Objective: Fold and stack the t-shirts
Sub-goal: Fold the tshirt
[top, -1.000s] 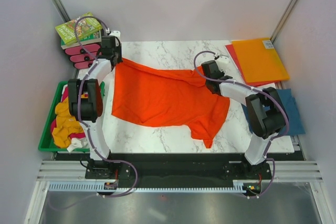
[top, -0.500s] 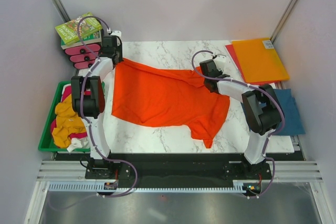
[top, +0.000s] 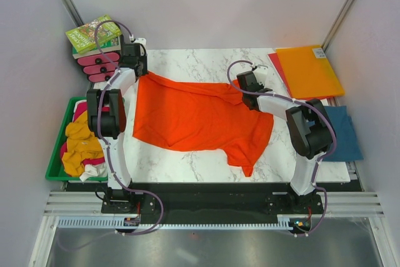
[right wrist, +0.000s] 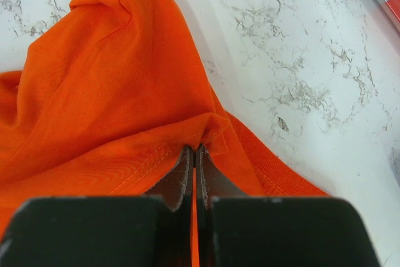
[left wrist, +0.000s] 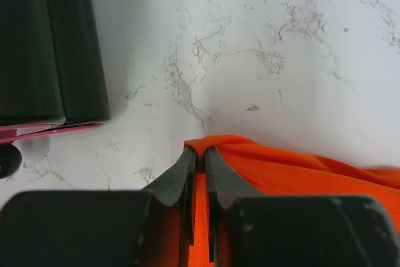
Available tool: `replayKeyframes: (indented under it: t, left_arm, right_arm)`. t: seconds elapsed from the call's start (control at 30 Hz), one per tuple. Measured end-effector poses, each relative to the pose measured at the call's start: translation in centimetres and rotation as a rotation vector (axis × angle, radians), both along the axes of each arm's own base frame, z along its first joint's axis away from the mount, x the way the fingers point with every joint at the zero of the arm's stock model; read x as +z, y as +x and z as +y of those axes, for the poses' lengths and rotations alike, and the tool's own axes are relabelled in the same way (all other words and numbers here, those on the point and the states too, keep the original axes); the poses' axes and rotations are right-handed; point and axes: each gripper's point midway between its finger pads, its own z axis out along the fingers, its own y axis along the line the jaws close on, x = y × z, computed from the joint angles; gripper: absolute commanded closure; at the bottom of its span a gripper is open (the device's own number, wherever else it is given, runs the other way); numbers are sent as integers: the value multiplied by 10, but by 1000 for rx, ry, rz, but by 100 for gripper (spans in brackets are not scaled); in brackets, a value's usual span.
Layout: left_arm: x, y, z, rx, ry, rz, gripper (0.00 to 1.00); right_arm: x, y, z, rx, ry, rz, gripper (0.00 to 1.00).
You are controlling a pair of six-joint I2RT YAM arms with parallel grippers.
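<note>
right jaws clamp the tee (top: 194,117); left jaws barely parted on its corner, grip unclear. release flat, no dragging.

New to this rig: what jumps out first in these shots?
A bright orange t-shirt lies spread across the middle of the marble table. The left tool and right tool each pinch one of its far corners. Left of the table, a green bin holds crumpled tees, yellow and magenta.
</note>
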Motion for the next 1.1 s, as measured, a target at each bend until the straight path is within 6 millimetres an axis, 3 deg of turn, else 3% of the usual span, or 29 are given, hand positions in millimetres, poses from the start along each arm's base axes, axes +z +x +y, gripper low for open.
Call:
replayKeyframes:
  t: [0.2,0.3,0.37,0.83,1.1]
  left_arm:
    - [0,0,-3,-14,-11,1,77]
    - [0,0,-4,-17,-12,1,63]
    - [-1,0,-4,-17,-14,4,60]
    - [-2,3,-7,-30,-25,7,60]
    - [-27,0,-7,-28,-24,60,60]
  right_arm:
    - [-1,0,0,0,0,2,100]
    - [-2,0,0,0,-1,3,100]
    - [-3,0,0,0,-2,6,100]
    - [-6,-1,0,1,-4,12,100]
    - [-8,-1,0,1,-5,16,100]
